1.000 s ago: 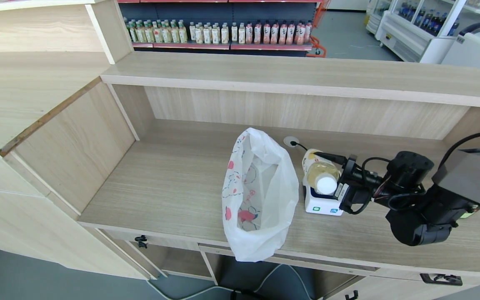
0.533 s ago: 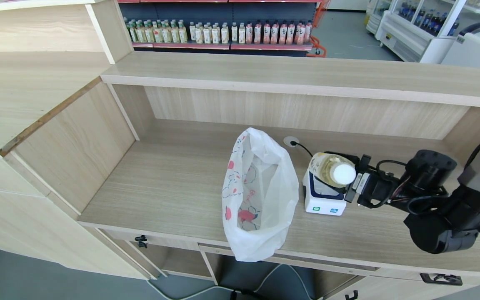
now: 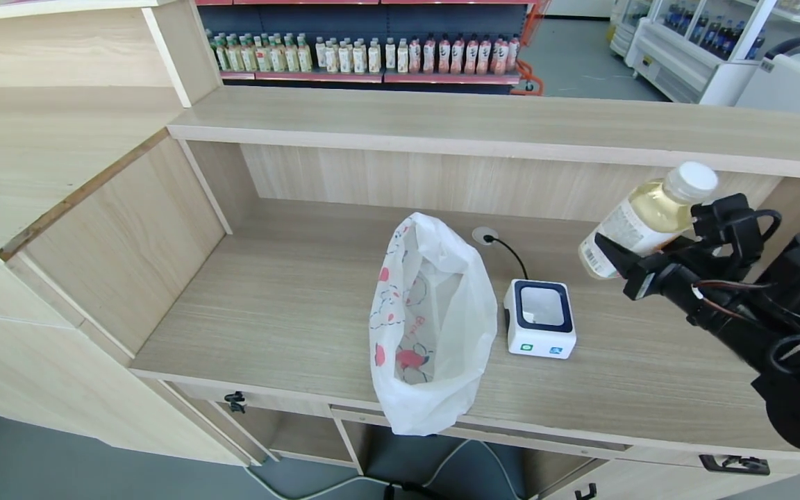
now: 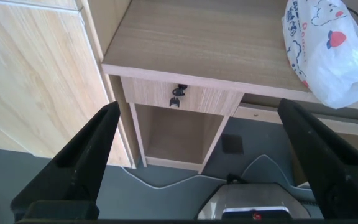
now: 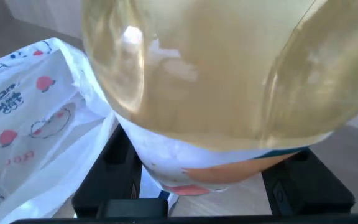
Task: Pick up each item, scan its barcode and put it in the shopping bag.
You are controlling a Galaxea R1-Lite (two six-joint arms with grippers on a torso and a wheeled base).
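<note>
My right gripper (image 3: 657, 243) is shut on a clear bottle (image 3: 639, 219) of pale yellow drink with a white cap, held tilted in the air above the right part of the counter, up and right of the scanner. The bottle (image 5: 229, 81) looms close in the right wrist view, with the bag (image 5: 36, 130) beyond it. The white barcode scanner (image 3: 540, 318) with its dark window sits on the counter. Left of it stands the open white shopping bag (image 3: 431, 323) with red prints. My left gripper (image 4: 207, 162) is open out in front of the counter, away from the bag (image 4: 325, 50).
The counter (image 3: 289, 305) is a wooden recess with a back wall and a shelf (image 3: 497, 125) overhead. A black cable (image 3: 507, 251) runs from the scanner to a hole in the counter. A drawer with a lock (image 4: 178, 96) sits under the front edge.
My right gripper has lifted the bottle off the scanner, up and to the right, turning its cap upward. The scanner's window is now uncovered.
</note>
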